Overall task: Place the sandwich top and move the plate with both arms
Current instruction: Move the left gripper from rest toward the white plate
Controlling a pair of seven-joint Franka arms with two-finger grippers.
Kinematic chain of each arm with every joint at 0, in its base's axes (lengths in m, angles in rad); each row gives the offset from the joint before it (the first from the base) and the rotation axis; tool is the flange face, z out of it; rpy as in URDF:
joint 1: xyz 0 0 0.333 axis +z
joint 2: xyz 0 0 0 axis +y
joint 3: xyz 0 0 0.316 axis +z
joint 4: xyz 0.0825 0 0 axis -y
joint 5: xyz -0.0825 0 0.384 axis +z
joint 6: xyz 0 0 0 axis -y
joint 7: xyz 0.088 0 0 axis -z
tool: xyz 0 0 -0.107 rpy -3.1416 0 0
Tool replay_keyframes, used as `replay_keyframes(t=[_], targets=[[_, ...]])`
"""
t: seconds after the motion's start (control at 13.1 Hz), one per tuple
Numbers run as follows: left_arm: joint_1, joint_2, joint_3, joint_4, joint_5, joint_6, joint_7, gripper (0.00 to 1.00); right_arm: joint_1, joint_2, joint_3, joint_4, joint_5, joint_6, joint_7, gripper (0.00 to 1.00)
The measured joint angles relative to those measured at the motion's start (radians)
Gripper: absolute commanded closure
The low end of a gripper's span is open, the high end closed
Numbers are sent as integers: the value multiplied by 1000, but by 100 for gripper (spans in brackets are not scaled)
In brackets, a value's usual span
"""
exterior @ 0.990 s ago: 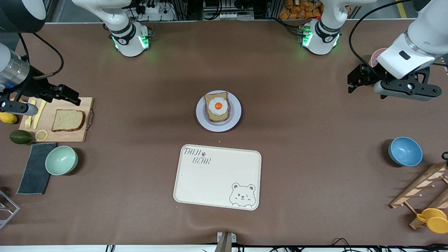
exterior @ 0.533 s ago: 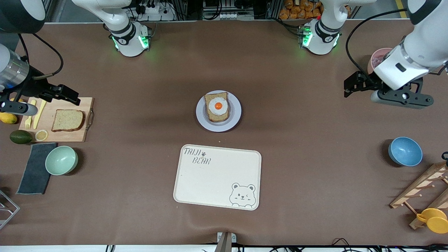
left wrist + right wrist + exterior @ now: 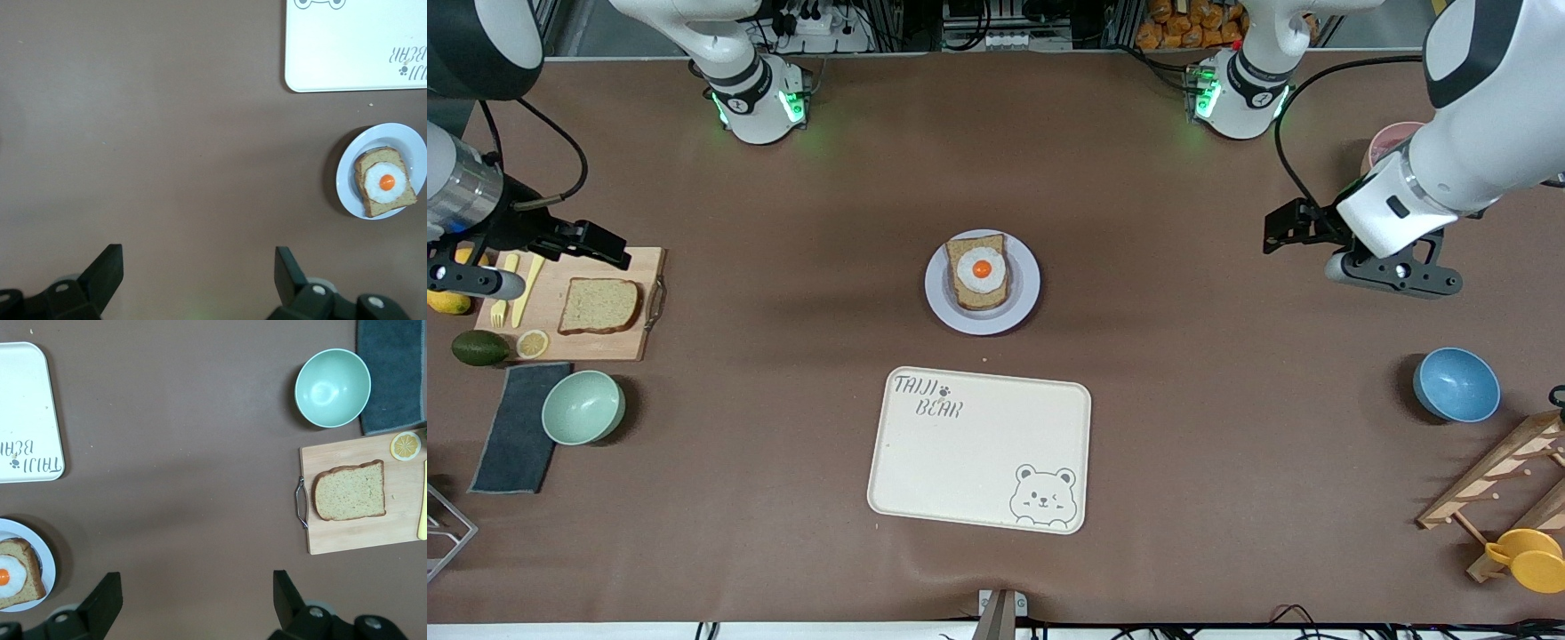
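Lying flat on the wooden cutting board (image 3: 574, 305), the sandwich top (image 3: 599, 305) is untouched, at the right arm's end of the tabletop (image 3: 1192, 400). Right gripper (image 3: 193, 603) hangs up in the air near the board's edge, fingers (image 3: 103, 597) spread wide, nothing between them; in the right wrist view the bread slice sits well clear of the fingers, off to one side, not between them. Yellow fork (image 3: 500, 289) and knife (image 3: 527, 286) lie on the board beside the slice, lemon slice (image 3: 532, 343) at its corner. Mint bowl (image 3: 583, 406) and dark cloth (image 3: 513, 427) sit nearer the front camera than the board; avocado (image 3: 479, 348) just beside the board.

Plate (image 3: 1024, 302) is mid-tabletop, carrying the bread slice with a fried egg (image 3: 979, 269). Cream bear tray (image 3: 978, 449) lies nearer the front camera than the plate, apart from it.

Left gripper (image 3: 199, 280) is over bare tabletop toward the left arm's end, fingers (image 3: 287, 270) open wide and empty. In the left wrist view the plate is well apart from the fingers, off to the side, tray next to it. Blue bowl (image 3: 1456, 384) sits on the tabletop near that gripper.
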Motion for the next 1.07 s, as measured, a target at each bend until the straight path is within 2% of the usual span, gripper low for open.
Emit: replay_keyframes(t=[0.23,0.61,1.07], targets=[[0,0,0,-43,-4,32,0,0,0,0,-17,-2,0,1,-19,0],[-1,0,-1,-55,-4,45,0,0,0,0,-90,-17,1,1,-117,0],[-1,1,-6,-98,-51,78,0,0,0,0,-139,-49,2,20,-136,0]])
